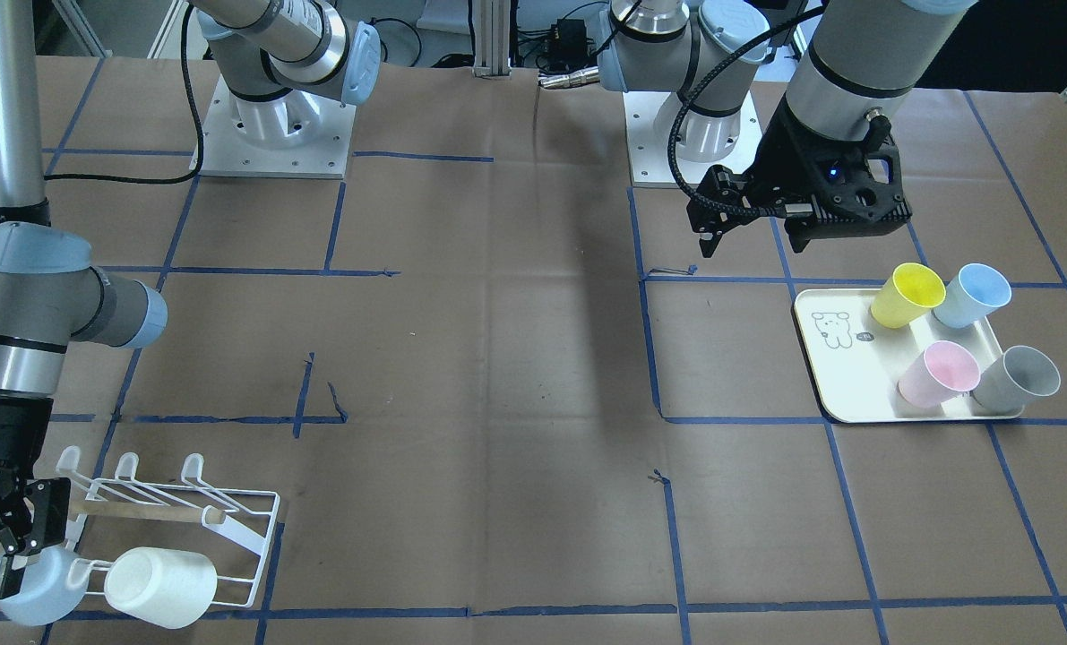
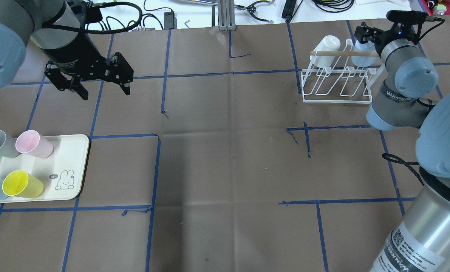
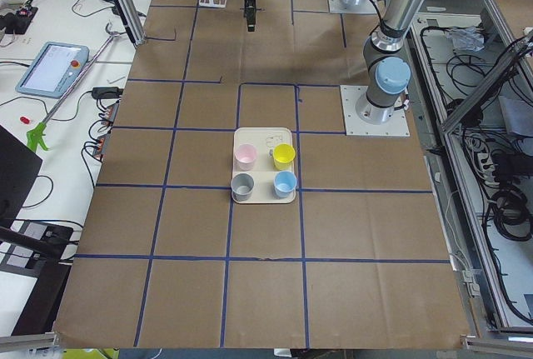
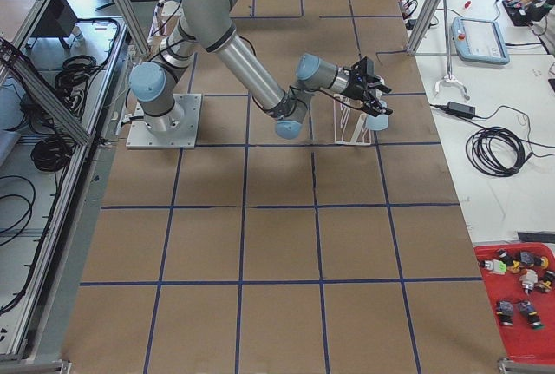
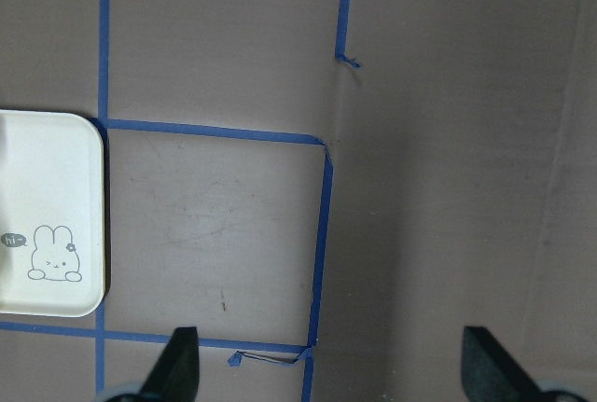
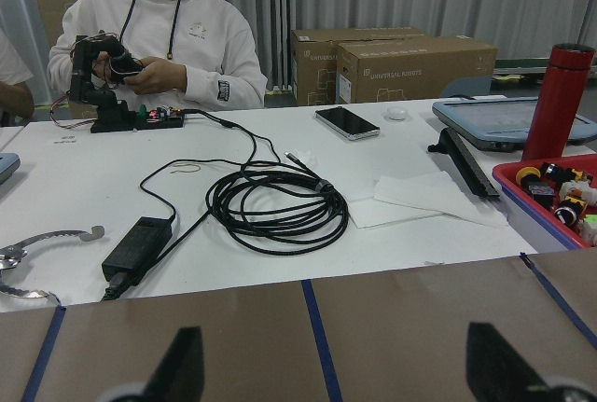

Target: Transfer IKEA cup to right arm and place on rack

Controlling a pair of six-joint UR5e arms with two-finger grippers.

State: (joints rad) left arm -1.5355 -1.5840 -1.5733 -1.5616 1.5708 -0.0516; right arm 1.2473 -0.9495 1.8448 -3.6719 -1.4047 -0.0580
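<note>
Down at the rack (image 1: 184, 520), the right gripper (image 1: 15, 546) is wide open at the pale blue cup (image 1: 36, 587), which hangs on a prong beside the white cup (image 1: 161, 587). Left gripper (image 2: 96, 81) hovers, jaws wide and empty, above the paper beside the tray (image 2: 71, 166) of spare cups. Brown paper worktop (image 2: 225, 158), blue tape grid; a seated person (image 6: 159, 48) beyond.

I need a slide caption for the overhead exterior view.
Right hand at the white wire rack; four plastic cups wait on the cream tray.

pale blue cup (image 1: 27, 587) and white cup (image 1: 161, 587) on white rack (image 1: 228, 528); brown table (image 1: 497, 358) with blue tape lines.
</note>
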